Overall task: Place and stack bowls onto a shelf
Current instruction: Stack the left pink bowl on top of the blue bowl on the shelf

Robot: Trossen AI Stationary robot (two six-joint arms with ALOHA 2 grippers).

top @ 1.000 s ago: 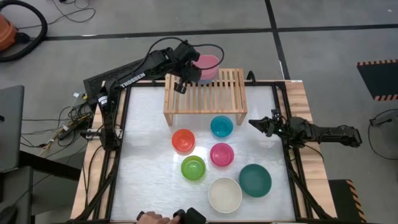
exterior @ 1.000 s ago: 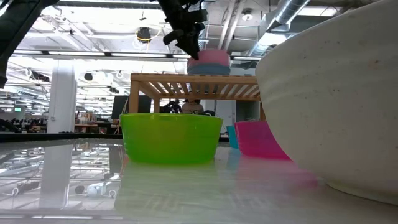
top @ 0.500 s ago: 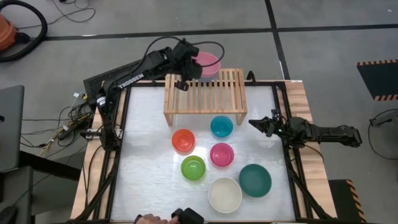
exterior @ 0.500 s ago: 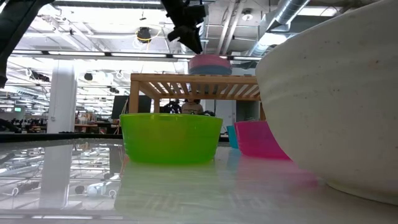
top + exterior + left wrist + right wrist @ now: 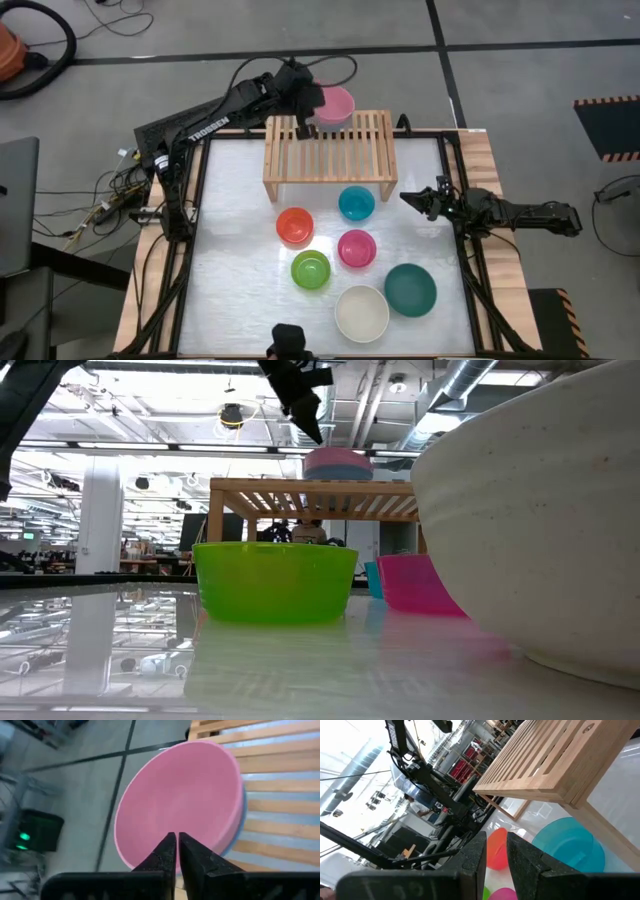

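Freed, the left arm's fingers snap shut, empty, just above the pink bowl now nested in the blue bowl on the shelf; right arm's fingers wait narrowly parted

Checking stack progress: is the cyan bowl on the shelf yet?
No, the cyan bowl sits on the table in front of the shelf.

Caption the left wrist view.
Shut left gripper above round pink plastic bowl nested in blue bowl on slatted wooden shelf.
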